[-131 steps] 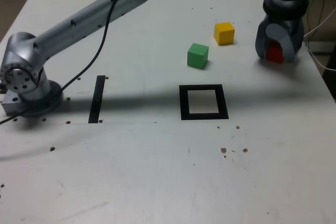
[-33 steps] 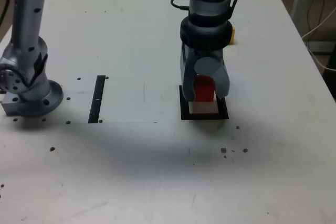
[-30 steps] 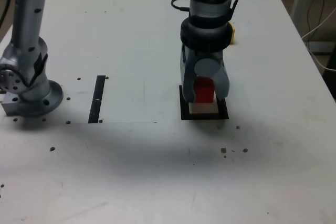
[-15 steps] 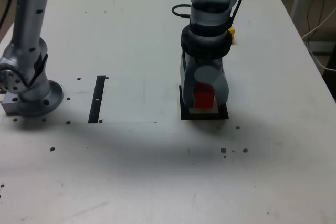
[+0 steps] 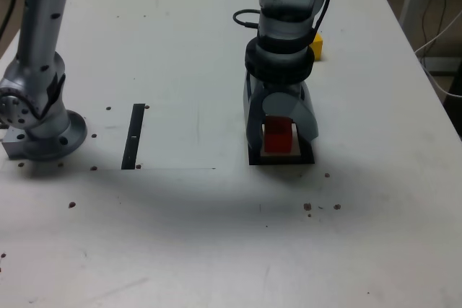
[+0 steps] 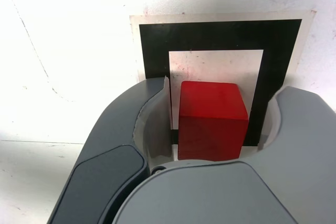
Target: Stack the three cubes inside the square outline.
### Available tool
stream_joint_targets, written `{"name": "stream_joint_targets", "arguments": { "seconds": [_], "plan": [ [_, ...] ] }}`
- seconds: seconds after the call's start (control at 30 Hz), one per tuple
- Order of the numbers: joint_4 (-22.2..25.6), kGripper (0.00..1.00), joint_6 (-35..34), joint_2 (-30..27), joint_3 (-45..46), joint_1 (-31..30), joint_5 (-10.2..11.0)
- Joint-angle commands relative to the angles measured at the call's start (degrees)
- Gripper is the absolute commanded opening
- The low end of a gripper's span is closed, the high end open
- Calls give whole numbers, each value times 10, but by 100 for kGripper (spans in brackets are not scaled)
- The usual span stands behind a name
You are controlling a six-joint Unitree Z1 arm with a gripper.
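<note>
Wrist view looks straight down between the two grey fingers of the gripper (image 6: 218, 124), which stand parted with the red cube (image 6: 212, 119) sitting between them. One finger (image 6: 155, 119) stands just off a side of the cube; the other finger (image 6: 294, 124) stands off it with a wider gap, so the jaws are partly open and no longer pinch the cube. The cube rests on the white centre of the square outline (image 6: 155, 51), close to the frame's inner edge on the side nearest the camera.

Exterior view shows the gripper (image 5: 280, 135) pointing down over the square outline (image 5: 307, 158), the red cube (image 5: 278, 137) low between the fingers. The yellow cube (image 5: 316, 45) peeks out from behind the arm (image 5: 289, 5), at about one o'clock from the outline and well apart from it. A narrow black strip (image 5: 133, 135) lies at nine o'clock from the outline on the white table (image 5: 216, 236), with the arm's base (image 5: 36, 117) beyond it. The green cube is hidden.
</note>
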Motion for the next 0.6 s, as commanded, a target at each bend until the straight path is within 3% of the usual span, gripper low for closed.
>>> {"name": "stream_joint_targets", "arguments": {
  "seconds": [0.0,0.3,0.57],
  "plan": [
    [2,99,1,-9,3,2,4],
    [30,99,10,-38,6,26,30],
    [71,99,58,-48,-21,74,50]
  ]
}}
